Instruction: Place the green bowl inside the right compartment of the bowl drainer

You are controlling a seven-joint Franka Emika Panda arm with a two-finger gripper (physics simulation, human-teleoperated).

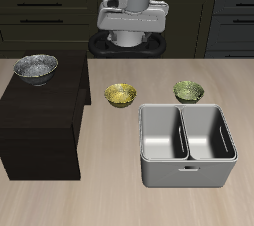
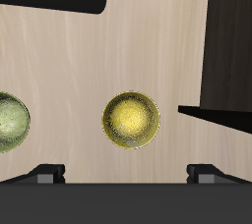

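Note:
The green bowl (image 1: 189, 91) is small, olive and glossy, and sits on the table just behind the bowl drainer (image 1: 189, 173); the wrist view catches its edge (image 2: 10, 122). The drainer is a grey metal tub with two wells, a central divider and a slot handle on its near wall. The right compartment (image 1: 210, 133) is the well nearest the green bowl, and both wells hold nothing. My gripper (image 1: 133, 36) hangs high near the table's back, well behind both small bowls. It is open, with its fingertips (image 2: 47, 172) far apart and nothing between them.
A yellow bowl (image 1: 121, 95) of like size sits beside the green one, straight under the wrist camera (image 2: 131, 120). A larger silver speckled bowl (image 1: 36, 67) rests on a tall dark cabinet (image 1: 40, 121) beside the drainer.

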